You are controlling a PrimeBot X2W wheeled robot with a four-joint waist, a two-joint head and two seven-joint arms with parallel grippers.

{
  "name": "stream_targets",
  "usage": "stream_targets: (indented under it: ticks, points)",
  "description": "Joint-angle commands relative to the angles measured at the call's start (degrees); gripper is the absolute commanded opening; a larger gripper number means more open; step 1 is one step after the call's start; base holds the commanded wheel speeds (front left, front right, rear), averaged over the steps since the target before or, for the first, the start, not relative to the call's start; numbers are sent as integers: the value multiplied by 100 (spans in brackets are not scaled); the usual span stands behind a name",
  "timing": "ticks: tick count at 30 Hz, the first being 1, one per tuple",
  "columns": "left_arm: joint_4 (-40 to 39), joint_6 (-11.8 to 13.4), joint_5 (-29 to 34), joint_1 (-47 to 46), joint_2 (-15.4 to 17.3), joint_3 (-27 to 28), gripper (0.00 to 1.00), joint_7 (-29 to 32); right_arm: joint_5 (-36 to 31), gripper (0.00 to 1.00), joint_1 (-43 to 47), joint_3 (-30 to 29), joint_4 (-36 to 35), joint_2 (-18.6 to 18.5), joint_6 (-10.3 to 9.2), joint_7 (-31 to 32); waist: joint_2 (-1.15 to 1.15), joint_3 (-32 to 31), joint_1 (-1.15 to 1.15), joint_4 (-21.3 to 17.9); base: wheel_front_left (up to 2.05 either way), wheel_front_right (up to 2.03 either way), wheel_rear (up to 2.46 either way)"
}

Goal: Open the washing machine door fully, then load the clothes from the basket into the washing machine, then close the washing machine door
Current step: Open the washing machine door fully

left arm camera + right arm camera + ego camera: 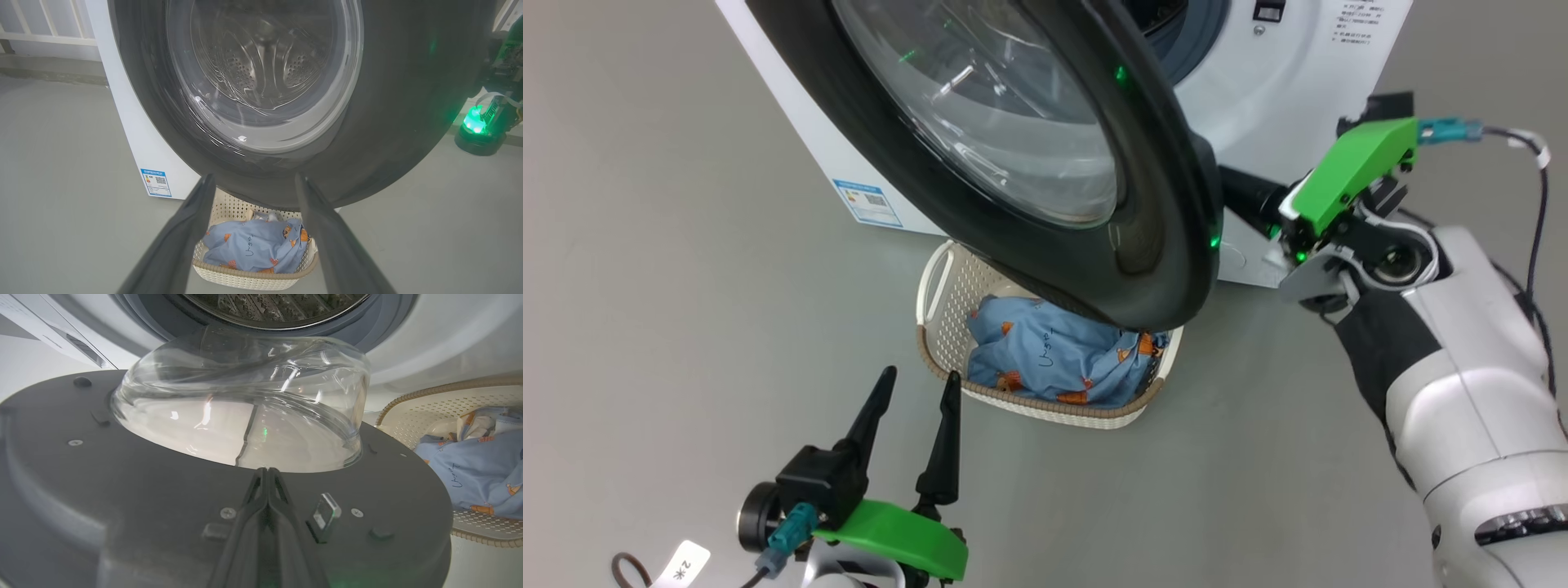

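Head view: the washing machine door is hanging part-open over the basket of clothes, with the right hand reaching behind its rim. Left wrist view: the left hand is hovering spread and empty, facing the door. Right wrist view: the fingers are pressing together, holding nothing, tips against the door's inner face. The opening step is probably in hand, and the next move is calling for a wider outward push.

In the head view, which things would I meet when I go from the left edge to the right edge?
White paper tag → blue label sticker → basket → green cover on the right wrist. The washing machine door and the left gripper overlap these, so I leave them out.
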Motion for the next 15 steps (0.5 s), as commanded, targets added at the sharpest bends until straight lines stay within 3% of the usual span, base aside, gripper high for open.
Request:
stream_targets:
  ticks: [1,15]
  points:
    - [-109,-37,51,7,90,213,100,-37,47,0,94,134,-156,204,19,53,0,-28,0,-10,0,0,0]
    - [-96,-47,113,115,90,260,100,-37,507,0,742,973,-839,272,19,392,0,-207,0,-81,0,0,0]
